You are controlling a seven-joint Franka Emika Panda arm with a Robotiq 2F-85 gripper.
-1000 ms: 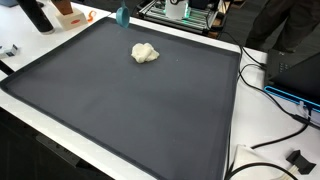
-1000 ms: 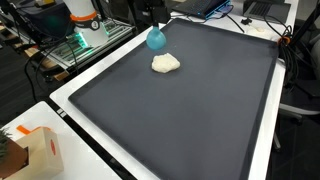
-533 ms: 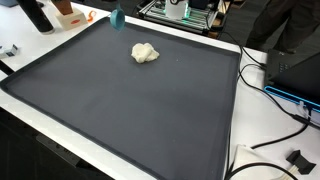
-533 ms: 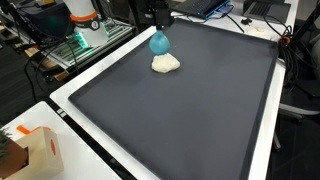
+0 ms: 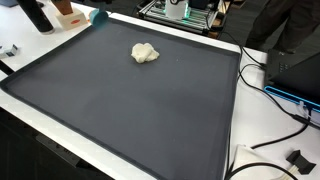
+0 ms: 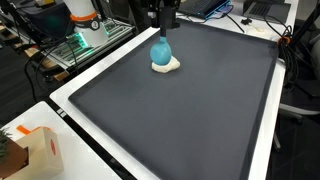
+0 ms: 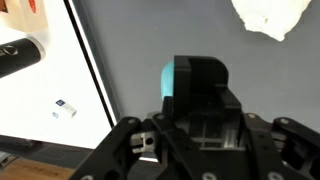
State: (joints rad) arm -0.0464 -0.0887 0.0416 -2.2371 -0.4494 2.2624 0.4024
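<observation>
The dark mat [image 5: 150, 110] fills most of both exterior views, lying on a white table [image 7: 45, 85] whose edge shows plainly in the wrist view. In an exterior view the gripper [image 6: 163, 32] comes down from the top, its fingers pinching the narrow top of a teal object [image 6: 161, 52], which hangs in front of a white lump [image 6: 173, 67] on the mat and overlaps it there. From another angle the teal object [image 5: 97, 16] sits near the mat's far corner, well apart from the lump [image 5: 145, 52] — the gripper itself barely shows. The wrist view also shows a black cylinder [image 7: 20, 57] and a small white tag [image 7: 64, 110] on the table.
</observation>
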